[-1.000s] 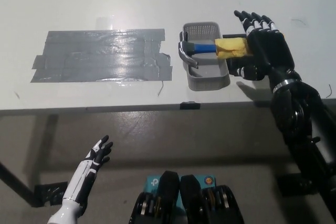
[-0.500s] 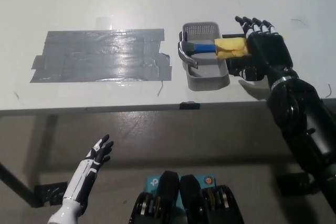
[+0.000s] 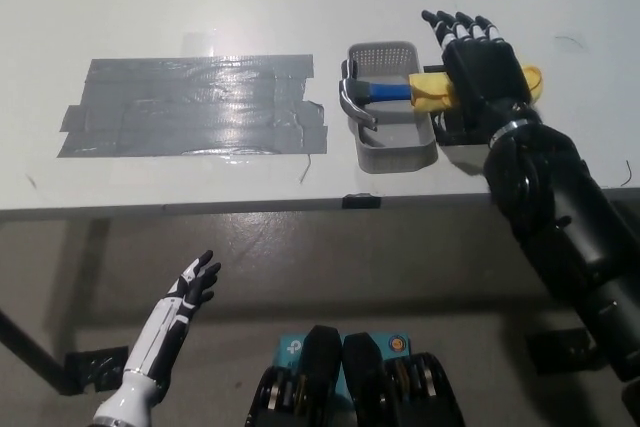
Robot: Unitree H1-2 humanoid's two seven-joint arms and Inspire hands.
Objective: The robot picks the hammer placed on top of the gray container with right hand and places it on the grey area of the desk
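black hand (image 3: 480, 67), steel-headed hammer (image 3: 400, 92), perforated container (image 3: 385, 152)

White worktop (image 3: 180, 7) fills upper frame, front edge running across middle. Small black clip (image 3: 361, 201) sits on that edge, just below container area. Thin dark marks on surface: one far right (image 3: 570, 43), one near left edge (image 3: 32, 183). Brownish floor (image 3: 330, 267) below. Dark bracket (image 3: 95, 367) on floor, lower left.

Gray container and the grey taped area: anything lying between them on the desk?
Head view: nothing. Only a bare strip of white desk separates the gray container from the grey taped area.
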